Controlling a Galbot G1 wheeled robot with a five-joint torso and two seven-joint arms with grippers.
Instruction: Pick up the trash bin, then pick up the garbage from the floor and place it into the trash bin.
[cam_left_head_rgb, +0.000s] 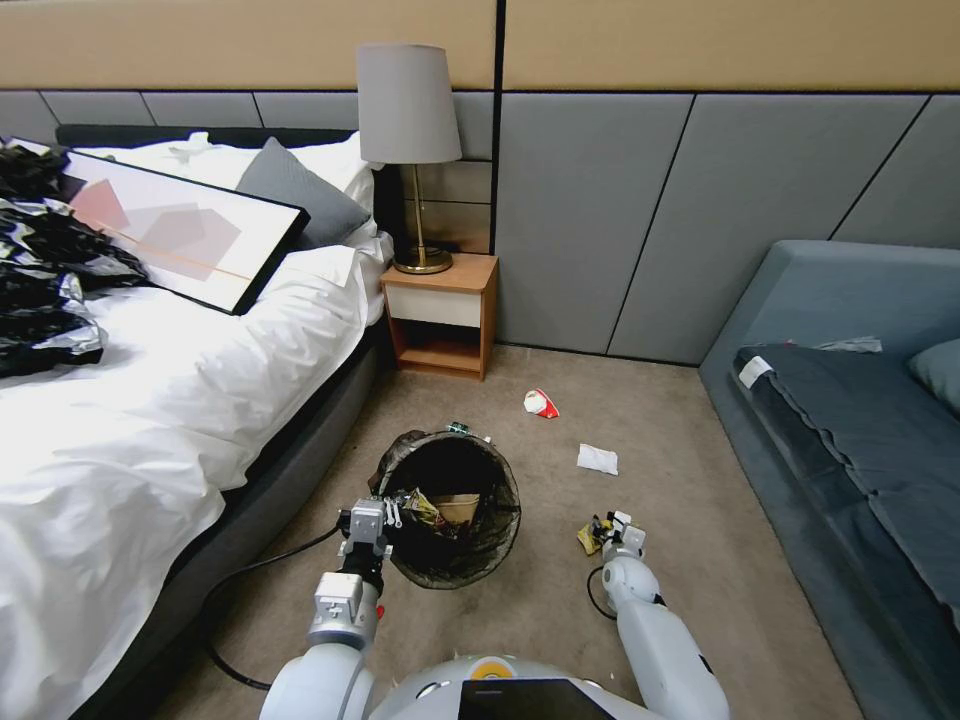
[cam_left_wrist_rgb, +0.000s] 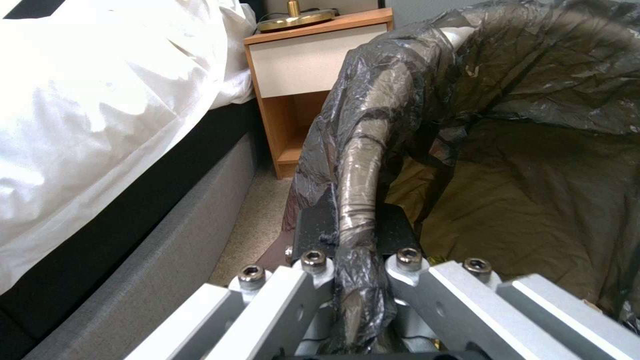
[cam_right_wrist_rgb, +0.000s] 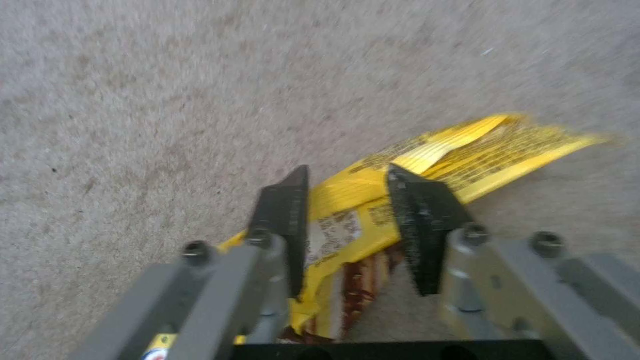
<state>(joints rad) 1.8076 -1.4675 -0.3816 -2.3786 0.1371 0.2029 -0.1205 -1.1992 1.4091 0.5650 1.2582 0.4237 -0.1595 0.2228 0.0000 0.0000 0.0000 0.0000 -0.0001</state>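
The trash bin (cam_left_head_rgb: 455, 480), lined with a crinkled black bag, hangs tilted over the carpet beside the bed. My left gripper (cam_left_head_rgb: 392, 512) is shut on its left rim (cam_left_wrist_rgb: 360, 165); in the left wrist view the left gripper (cam_left_wrist_rgb: 357, 220) pinches that bag-wrapped rim. A brown paper piece (cam_left_head_rgb: 458, 507) and a yellow packet lie inside. My right gripper (cam_left_head_rgb: 612, 525) is down at the floor, open, its fingers (cam_right_wrist_rgb: 287, 215) on either side of a yellow snack packet (cam_right_wrist_rgb: 467, 155). More garbage lies beyond: a red-and-white wrapper (cam_left_head_rgb: 540, 403), a white paper scrap (cam_left_head_rgb: 597, 459), and a green-labelled bottle (cam_left_head_rgb: 460, 428) behind the bin.
The white-sheeted bed (cam_left_head_rgb: 150, 420) runs along the left, bearing a framed picture and black-and-silver bags (cam_left_head_rgb: 40, 270). A wooden nightstand (cam_left_head_rgb: 440, 315) with a lamp stands at the wall. A grey sofa (cam_left_head_rgb: 850, 400) borders the right. A black cable (cam_left_head_rgb: 260, 570) trails by the bed base.
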